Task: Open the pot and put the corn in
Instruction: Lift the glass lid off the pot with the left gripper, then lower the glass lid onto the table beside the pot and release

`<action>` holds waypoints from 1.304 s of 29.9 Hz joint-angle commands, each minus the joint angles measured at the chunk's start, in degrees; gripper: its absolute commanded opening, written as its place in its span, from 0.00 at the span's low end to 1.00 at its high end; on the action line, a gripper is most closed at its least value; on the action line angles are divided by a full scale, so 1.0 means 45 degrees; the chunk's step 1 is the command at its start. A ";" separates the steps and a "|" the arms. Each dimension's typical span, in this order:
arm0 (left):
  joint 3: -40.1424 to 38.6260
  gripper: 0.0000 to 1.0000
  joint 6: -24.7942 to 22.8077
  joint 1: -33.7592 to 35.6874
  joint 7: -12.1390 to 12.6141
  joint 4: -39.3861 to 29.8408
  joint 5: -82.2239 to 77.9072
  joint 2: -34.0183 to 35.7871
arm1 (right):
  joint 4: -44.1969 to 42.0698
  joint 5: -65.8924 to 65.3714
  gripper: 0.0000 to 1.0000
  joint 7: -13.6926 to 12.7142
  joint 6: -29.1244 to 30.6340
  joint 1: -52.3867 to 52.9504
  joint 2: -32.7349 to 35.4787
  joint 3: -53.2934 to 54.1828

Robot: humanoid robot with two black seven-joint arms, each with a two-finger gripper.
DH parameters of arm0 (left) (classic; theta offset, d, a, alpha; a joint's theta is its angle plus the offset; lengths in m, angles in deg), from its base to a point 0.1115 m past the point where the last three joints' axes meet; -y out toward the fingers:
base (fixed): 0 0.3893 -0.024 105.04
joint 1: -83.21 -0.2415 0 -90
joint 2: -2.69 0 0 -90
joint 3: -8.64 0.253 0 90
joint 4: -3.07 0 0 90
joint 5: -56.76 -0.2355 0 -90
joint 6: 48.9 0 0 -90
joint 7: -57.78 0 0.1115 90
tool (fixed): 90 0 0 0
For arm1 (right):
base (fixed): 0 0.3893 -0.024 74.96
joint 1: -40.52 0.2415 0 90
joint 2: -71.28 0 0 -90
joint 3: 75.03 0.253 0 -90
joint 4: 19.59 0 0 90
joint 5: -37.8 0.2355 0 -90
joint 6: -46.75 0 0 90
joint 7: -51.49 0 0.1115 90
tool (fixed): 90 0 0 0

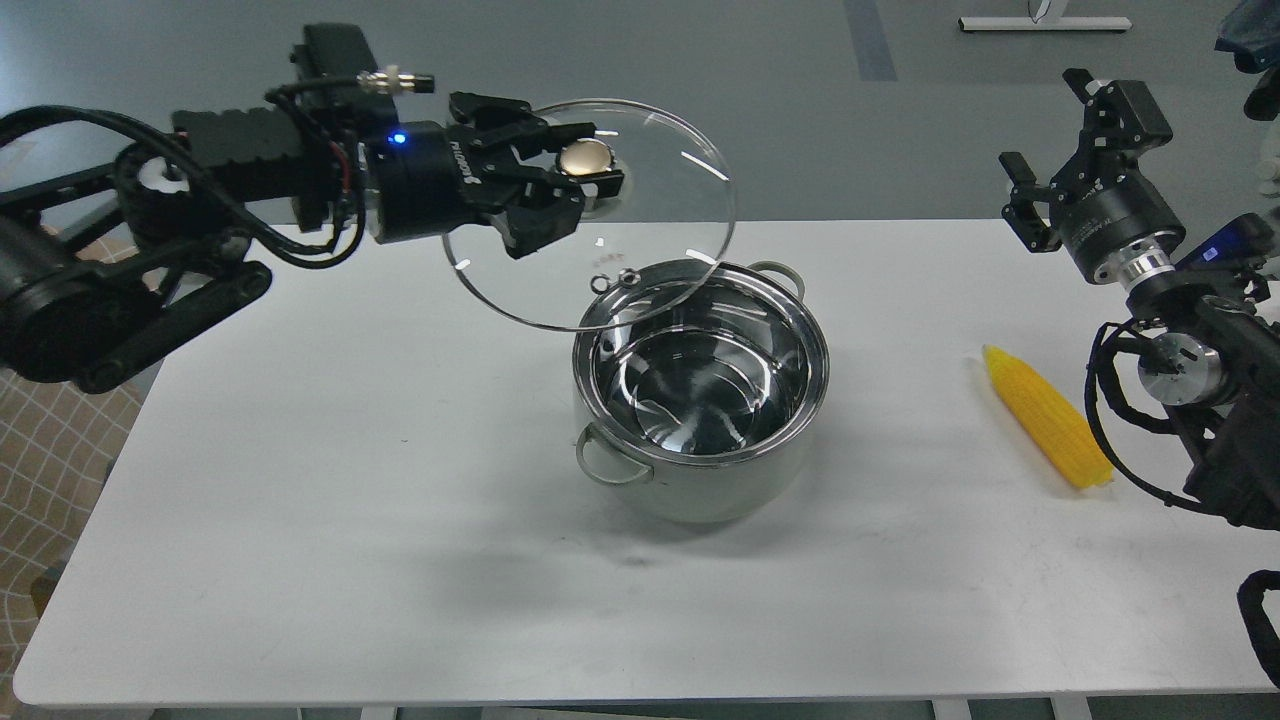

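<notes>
White table (300, 520) fills most of the view, matte top, rounded corners. Your left arm (150, 230) comes in from the left, raised above the table's back edge. Your right arm (1200, 350) sits at the right edge. The pot (700, 385) stands upright near the table's middle, lid off, mirrored inside bare, one loop handle toward you, one at the back. The glass lid (640, 210) hangs tilted in the air, up and left of the pot, its lower rim overlapping the pot's back-left rim in this view; touching or not, can't tell. The corn (1045, 415) lies flat on the table right of the pot, well apart from it, tapered end pointing away from you. Your left gripper (570, 175) has its jaws clamped on the lid's gold knob (586, 158). Your right gripper (1050, 140) is up above the table's far right corner, jaws apart, holding nothing.
</notes>
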State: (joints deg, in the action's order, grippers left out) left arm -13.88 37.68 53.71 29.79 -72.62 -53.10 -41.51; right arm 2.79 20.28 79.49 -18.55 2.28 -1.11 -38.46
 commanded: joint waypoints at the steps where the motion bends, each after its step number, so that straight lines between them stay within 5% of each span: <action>1: 0.0180 0.03 0.0153 -0.0588 -0.0002 -0.0115 0.1342 0.2064 | -0.0014 -0.0013 1.00 0.0000 0.0019 0.0000 0.0013 0.0000; 4: 0.0181 0.03 0.0798 -0.1666 -0.0002 -0.0017 0.2090 0.2851 | -0.0014 -0.0013 1.00 0.0000 0.0019 -0.0019 0.0013 0.0000; 9: 0.0220 0.04 0.3646 -0.4202 -0.0002 0.0763 0.2246 0.3125 | -0.0014 -0.0013 1.00 0.0000 0.0019 -0.0039 -0.0045 -0.0020; 16: 0.0219 0.05 0.6981 -0.6214 -0.0002 0.3629 0.2266 0.1625 | -0.0014 -0.0013 1.00 0.0000 0.0019 -0.0019 -0.0045 -0.0020; 27: 0.0278 0.12 0.6981 -0.7740 -0.0002 0.4456 0.2188 0.0722 | -0.0014 -0.0013 1.00 0.0000 0.0019 -0.0136 -0.0065 -0.0020; 39: 0.0825 0.30 0.6981 -0.7799 -0.0002 0.5803 0.2207 -0.0039 | -0.0014 -0.0013 1.00 0.0000 0.0019 -0.0176 -0.0065 -0.0020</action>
State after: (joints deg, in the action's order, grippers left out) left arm -10.27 69.12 18.65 29.79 -47.40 -43.13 -40.94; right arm 2.73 20.22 79.49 -18.46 1.52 -1.41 -38.55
